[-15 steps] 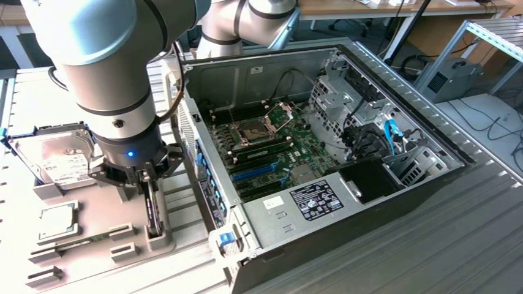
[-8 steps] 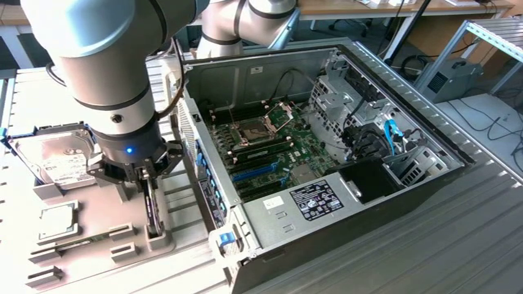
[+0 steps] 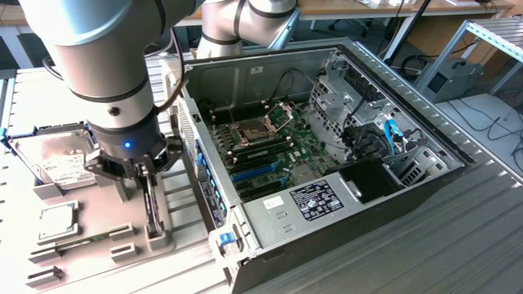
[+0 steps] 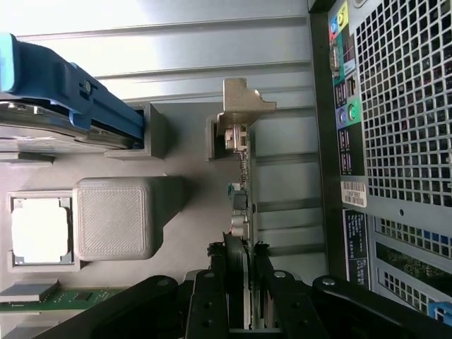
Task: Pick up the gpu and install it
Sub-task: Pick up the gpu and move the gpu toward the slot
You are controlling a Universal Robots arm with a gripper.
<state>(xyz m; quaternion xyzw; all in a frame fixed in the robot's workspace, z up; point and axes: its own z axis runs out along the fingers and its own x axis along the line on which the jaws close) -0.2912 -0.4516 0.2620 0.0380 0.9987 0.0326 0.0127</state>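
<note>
The gpu [image 3: 153, 211] stands on edge in a grey holder [image 3: 157, 236] on the tray at the exterior view's left, beside the open computer case [image 3: 270, 61]. My gripper [image 3: 144, 177] is down over the card's upper edge. In the wrist view the gpu [image 4: 244, 176] runs away from me edge-on, its silver bracket [image 4: 244, 106] at the far end. My gripper [image 4: 240, 282] has a black finger against each face of the card, shut on it. The card still sits in its holder.
On the tray lie a hard drive [image 3: 57, 162] in blue rails, a processor [image 3: 57, 220] and a memory stick [image 3: 82, 243]. The motherboard [image 3: 278, 147] with blue slots [image 3: 257, 171] lies inside the case. The case's perforated rear wall [image 4: 402, 141] is close beside the card.
</note>
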